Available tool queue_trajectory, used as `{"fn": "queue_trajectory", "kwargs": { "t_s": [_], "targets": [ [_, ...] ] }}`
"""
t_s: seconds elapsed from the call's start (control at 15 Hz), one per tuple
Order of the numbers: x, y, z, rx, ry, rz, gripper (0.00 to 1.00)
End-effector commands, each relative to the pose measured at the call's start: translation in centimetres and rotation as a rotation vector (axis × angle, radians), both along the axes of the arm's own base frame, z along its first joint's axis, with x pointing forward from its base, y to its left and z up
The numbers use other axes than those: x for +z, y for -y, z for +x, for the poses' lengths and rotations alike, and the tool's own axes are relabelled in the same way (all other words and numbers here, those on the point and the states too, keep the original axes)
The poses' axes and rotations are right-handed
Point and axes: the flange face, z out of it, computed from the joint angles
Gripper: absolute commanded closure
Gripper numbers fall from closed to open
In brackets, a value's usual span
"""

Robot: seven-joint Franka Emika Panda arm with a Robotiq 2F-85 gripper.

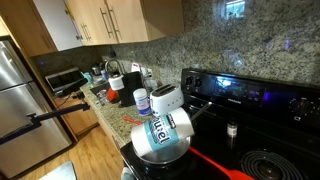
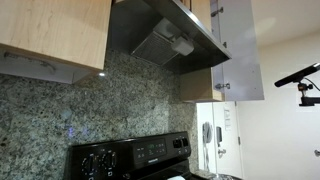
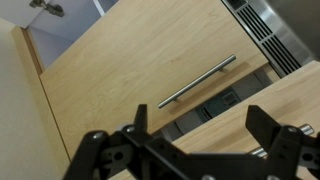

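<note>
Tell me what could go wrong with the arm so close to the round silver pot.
1. The open gripper faces the light wooden cabinet door, not the round silver metal pot, so a descent might be blind.
2. A bump could shove the pot across the black stove toward the long red handle.

- Pale wooden cabinets (image 1: 100, 20) hang along the far wall above me. My wrist view shows one slim metal bar handle (image 3: 197, 82) up close.
- A speckled granite backsplash (image 1: 250, 45) covers the wall beneath them in both exterior views.
- A black stove (image 1: 250, 97) stands on the right, its panel glowing blue, and a steel range hood (image 2: 160, 40) hangs over it.
- A stainless fridge (image 1: 18, 90) stands far left, next to a cluttered counter (image 1: 112, 112).
- The floor (image 1: 95, 150) is warm wood planks.
- A plain white wall (image 2: 285, 130) lies to the right of the hood.
</note>
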Motion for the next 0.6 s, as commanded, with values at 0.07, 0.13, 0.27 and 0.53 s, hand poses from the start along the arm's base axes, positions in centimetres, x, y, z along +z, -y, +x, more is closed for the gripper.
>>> {"fn": "queue_trajectory", "kwargs": {
  "t_s": [0.07, 0.13, 0.27, 0.53],
  "targets": [
    [-1.9, -0.4, -0.4, 0.019, -0.020, 0.023, 0.00],
    [-2.7, -1.1, -0.5, 0.042, -0.042, 0.021, 0.00],
    [-4.2, -2.7, -0.7, 0.124, -0.087, 0.047, 0.00],
    [-7.4, -5.8, -1.3, 0.329, -0.193, 0.163, 0.00]
  ]
}}
